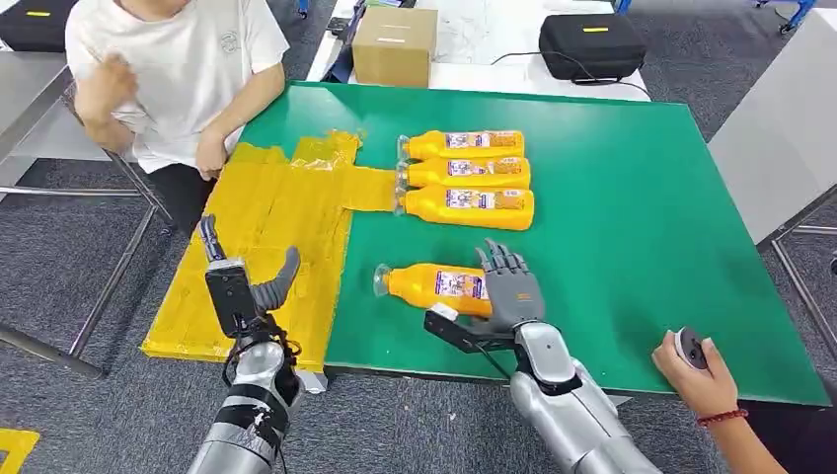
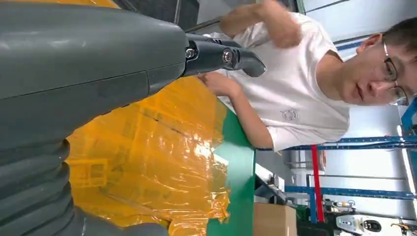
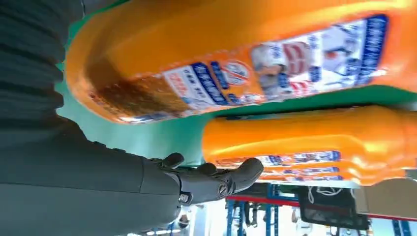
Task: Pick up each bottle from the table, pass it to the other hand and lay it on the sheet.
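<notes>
Four orange bottles lie on their sides on the green tabletop [image 1: 632,217]. Three of them [image 1: 466,176] are in a close row, touching side by side, with their cap ends at the edge of the yellow sheet [image 1: 266,237] that covers the left part of the tabletop. The fourth bottle [image 1: 432,286] lies alone, nearer to us, on the bare green surface just beside the sheet's right border, its clear cap pointing toward the sheet.

Our right hand [image 1: 508,286] is at the bottom end of this fourth bottle. The palm is close to the bottle and the fingers [image 1: 501,259] stretch forward, spread apart, along its far end. In the right wrist view the bottle [image 3: 236,64] is very close to the hand and the thumb [image 3: 216,179] is extended beside it, not wrapped around it. We do not see a closed grasp, and the bottle rests on the tabletop.

Our left hand [image 1: 242,281] is raised above the near part of the sheet. It holds nothing; its fingers are apart, one pointing up and the thumb bent outward.

One person in a white shirt [image 1: 183,69] sits at the far left corner, with one hand at the edge of the sheet. Another person's hand [image 1: 691,370] with a red wristband holds a small dark object at the near right corner. Behind the tabletop stand a cardboard box [image 1: 395,46] and a black case [image 1: 592,44].
</notes>
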